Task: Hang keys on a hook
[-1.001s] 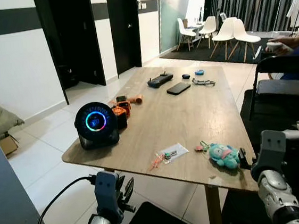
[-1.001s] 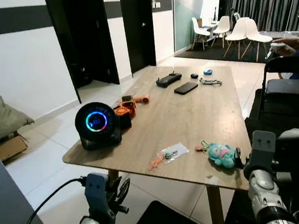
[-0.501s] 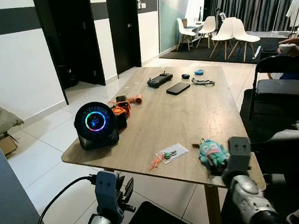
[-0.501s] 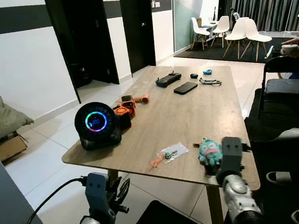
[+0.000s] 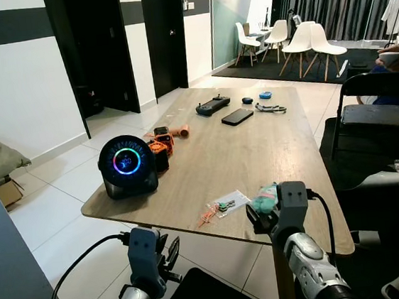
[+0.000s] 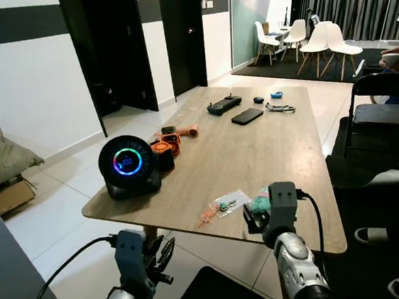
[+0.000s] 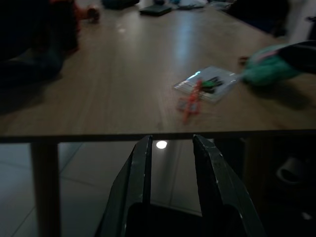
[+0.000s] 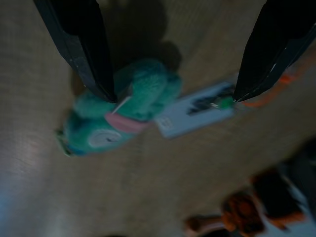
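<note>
Beneath the right tool [image 8: 170, 57], a teal plush keychain [image 8: 121, 111].

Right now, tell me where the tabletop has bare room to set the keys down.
The wide middle of the table is bare, between the black phone and the clear bag. The strip along its right edge is free too. It is crowded around the round speaker and by the right gripper over the teal plush.

No legible text or labels.
</note>
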Motion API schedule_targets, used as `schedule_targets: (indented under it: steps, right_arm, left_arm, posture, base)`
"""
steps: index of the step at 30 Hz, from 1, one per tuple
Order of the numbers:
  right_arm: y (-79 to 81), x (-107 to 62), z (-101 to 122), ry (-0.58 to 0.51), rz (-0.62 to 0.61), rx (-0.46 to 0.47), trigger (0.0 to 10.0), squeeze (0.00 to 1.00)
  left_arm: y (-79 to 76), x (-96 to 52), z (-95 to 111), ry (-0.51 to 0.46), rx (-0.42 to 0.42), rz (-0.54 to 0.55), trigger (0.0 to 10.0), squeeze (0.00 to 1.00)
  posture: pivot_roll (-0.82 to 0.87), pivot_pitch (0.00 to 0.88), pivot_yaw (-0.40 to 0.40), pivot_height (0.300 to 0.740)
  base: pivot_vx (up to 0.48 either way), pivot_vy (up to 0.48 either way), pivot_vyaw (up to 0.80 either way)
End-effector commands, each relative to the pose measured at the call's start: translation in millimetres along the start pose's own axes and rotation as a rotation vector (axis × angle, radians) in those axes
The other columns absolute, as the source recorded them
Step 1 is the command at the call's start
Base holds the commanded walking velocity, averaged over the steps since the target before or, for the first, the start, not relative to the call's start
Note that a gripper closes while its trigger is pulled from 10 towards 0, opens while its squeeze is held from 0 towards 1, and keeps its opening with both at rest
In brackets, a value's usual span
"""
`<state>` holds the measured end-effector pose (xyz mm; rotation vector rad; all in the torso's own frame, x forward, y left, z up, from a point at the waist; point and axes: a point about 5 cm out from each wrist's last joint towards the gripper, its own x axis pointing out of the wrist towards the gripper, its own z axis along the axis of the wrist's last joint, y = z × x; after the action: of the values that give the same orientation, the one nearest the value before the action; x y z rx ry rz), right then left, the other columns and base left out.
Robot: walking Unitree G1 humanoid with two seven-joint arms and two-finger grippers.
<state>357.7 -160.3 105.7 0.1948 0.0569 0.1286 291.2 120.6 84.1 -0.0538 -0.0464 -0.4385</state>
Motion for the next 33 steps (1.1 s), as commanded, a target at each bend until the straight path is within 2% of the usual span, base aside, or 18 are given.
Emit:
schedule_targets:
  steps: [1, 3, 5, 11, 12, 13, 14, 16, 19, 25, 29, 33]
  right_arm:
    - [-5.5, -2.4, -0.3, -0.01, -0.006, 0.026, 10.0, 0.0]
    - [-10.2, -2.4, 0.7, -0.01, -0.022, 0.028, 10.0, 0.0]
    - [-22.1, -2.3, 3.4, 0.014, -0.069, -0.006, 10.0, 0.0]
    - [-31.6, -5.7, -2.2, 0.072, -0.103, -0.024, 10.0, 0.0]
    - [-34.1, -7.5, -5.4, 0.091, -0.116, -0.013, 10.0, 0.0]
    - [-37.0, -10.3, -9.0, 0.095, -0.136, 0.038, 10.0, 0.0]
    - [-37.0, -10.3, -9.0, 0.095, -0.136, 0.038, 10.0, 0.0]
    - [-41.1, -14.4, -11.7, 0.069, -0.161, 0.118, 10.0, 0.0]
    - [-45.8, -16.7, -10.1, 0.024, -0.186, 0.172, 10.0, 0.0]
    - [-55.7, -16.3, -3.6, -0.019, -0.237, 0.198, 10.0, 0.0]
    - [-59.9, -7.9, 11.0, -0.047, -0.254, 0.203, 10.0, 0.0]
    - [-61.3, -4.2, 16.5, -0.049, -0.265, 0.208, 10.0, 0.0]
  left_arm:
    - [-6.5, 0.2, 0.8, -0.015, -0.027, -0.024, 10.0, 0.0]
    - [-8.5, 0.1, 1.4, -0.021, -0.033, -0.041, 10.0, 0.0]
    - [-14.1, -0.6, 2.8, -0.029, -0.044, -0.094, 10.0, 0.0]
    - [-17.8, -2.6, 2.0, -0.021, -0.053, -0.135, 10.0, 0.0]
    - [-18.4, -3.3, 1.4, -0.018, -0.057, -0.143, 10.0, 0.0]
    - [-18.9, -4.0, 0.9, -0.016, -0.061, -0.149, 10.0, 0.0]
    - [-18.9, -4.0, 0.9, -0.016, -0.061, -0.149, 10.0, 0.0]
    - [-19.8, -4.8, 0.8, -0.015, -0.066, -0.161, 10.0, 0.0]
    - [-20.2, -4.2, 1.0, -0.013, -0.068, -0.169, 10.0, 0.0]
    - [-19.8, -0.9, 2.8, -0.016, -0.065, -0.173, 10.0, 0.0]
    - [-17.8, 2.0, 7.1, -0.025, -0.064, -0.174, 10.0, 0.0]
    - [-17.0, 2.2, 8.2, -0.028, -0.064, -0.175, 10.0, 0.0]
  posture:
    - [-0.01, 0.025, -0.005, 0.74]
    - [-0.01, 0.027, -0.004, 0.74]
    - [0.0, 0.031, -0.007, 0.74]
    - [0.0, 0.031, -0.009, 0.74]
    - [0.0, 0.028, -0.009, 0.74]
    - [0.0, 0.025, -0.007, 0.74]
    - [0.0, 0.025, -0.007, 0.74]
    - [0.0, 0.022, -0.005, 0.74]
    - [-0.01, 0.021, -0.001, 0.74]
    - [-0.01, 0.028, 0.004, 0.74]
    - [0.0, 0.039, 0.007, 0.74]
    - [0.0, 0.041, 0.007, 0.74]
  base:
    - [0.0, 0.0, 0.0]
    - [0.0, 0.0, 0.0]
    - [0.0, 0.0, 0.0]
    - [0.0, 0.0, 0.0]
    - [0.0, 0.0, 0.0]
    - [0.0, 0.0, 0.0]
    - [0.0, 0.0, 0.0]
    - [0.0, 0.0, 0.0]
    - [0.0, 0.0, 0.0]
    - [0.0, 0.0, 0.0]
    - [0.0, 0.0, 0.0]
    - [0.0, 0.0, 0.0]
